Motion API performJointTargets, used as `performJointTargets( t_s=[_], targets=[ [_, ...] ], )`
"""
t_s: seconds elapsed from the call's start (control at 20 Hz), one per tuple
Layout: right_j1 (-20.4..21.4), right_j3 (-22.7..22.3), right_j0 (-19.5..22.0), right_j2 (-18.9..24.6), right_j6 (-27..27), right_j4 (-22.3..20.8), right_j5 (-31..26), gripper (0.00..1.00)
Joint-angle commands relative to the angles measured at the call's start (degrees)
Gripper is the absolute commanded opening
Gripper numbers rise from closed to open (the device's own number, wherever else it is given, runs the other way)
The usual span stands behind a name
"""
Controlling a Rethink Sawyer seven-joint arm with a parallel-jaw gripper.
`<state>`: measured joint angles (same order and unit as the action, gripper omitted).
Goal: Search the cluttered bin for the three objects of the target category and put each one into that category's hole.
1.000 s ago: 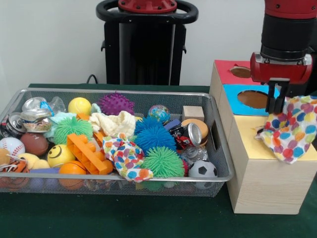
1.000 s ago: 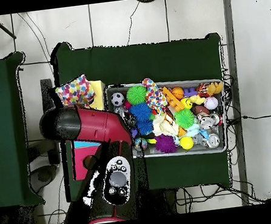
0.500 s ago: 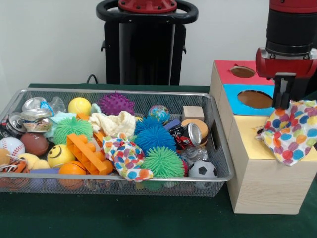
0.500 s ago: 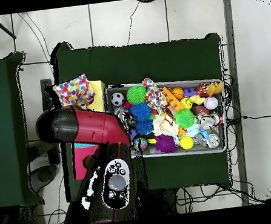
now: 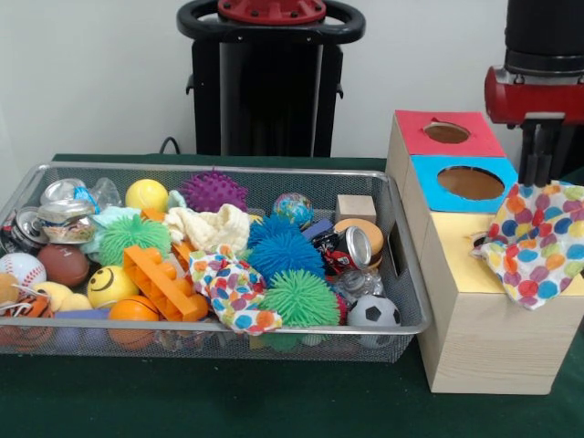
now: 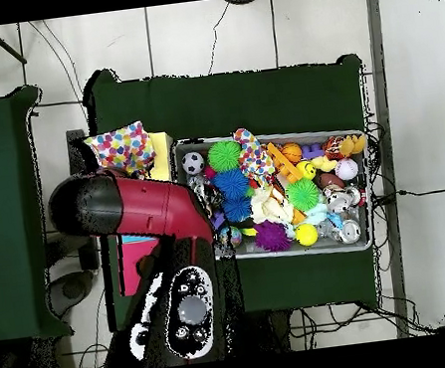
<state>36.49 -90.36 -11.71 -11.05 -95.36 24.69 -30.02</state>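
A spotted cloth point(image 5: 538, 242) lies draped over the yellow-surround top point(image 5: 453, 248) of the pale wooden box point(image 5: 484, 338). It covers most of the hole and hangs over the right edge; it also shows in the overhead view point(image 6: 122, 149). My gripper point(image 5: 540, 181) hangs just above the cloth, closed and empty, apart from it. A second spotted cloth point(image 5: 233, 287) lies in the front middle of the wire mesh bin point(image 5: 228, 324), also seen from overhead point(image 6: 253, 156). I see no third spotted cloth. In the overhead view the arm point(image 6: 134, 208) hides the gripper.
The blue-surround hole point(image 5: 470, 182) and red-surround hole point(image 5: 447, 132) lie behind the yellow one. The bin holds a cream cloth point(image 5: 210, 226), blue point(image 5: 283, 248) and green point(image 5: 299, 297) spiky balls, an orange brick point(image 5: 160, 278), a soccer ball point(image 5: 372, 313), a can point(image 5: 351, 246) and other toys.
My gripper has risen and shifted slightly right, away from the spotted cloth. The cloth stays draped on the yellow box top. The bin is unchanged.
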Motion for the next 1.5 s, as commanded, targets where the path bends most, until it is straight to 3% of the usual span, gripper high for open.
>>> performJointTargets(
  t_s=[0.05,0.55,1.05,1.5],
  targets=[
    [0.27,0.07,1.56,1.95,-11.35,-0.42,-4.38,0.0],
    [2.01,-0.33,0.51,2.87,-14.01,1.53,-1.68,0.0],
    [-1.06,-0.55,-0.16,5.37,-15.89,4.9,6.31,0.0],
    [-3.54,-0.89,0.55,6.55,-14.35,6.1,11.53,0.0]
  ],
)
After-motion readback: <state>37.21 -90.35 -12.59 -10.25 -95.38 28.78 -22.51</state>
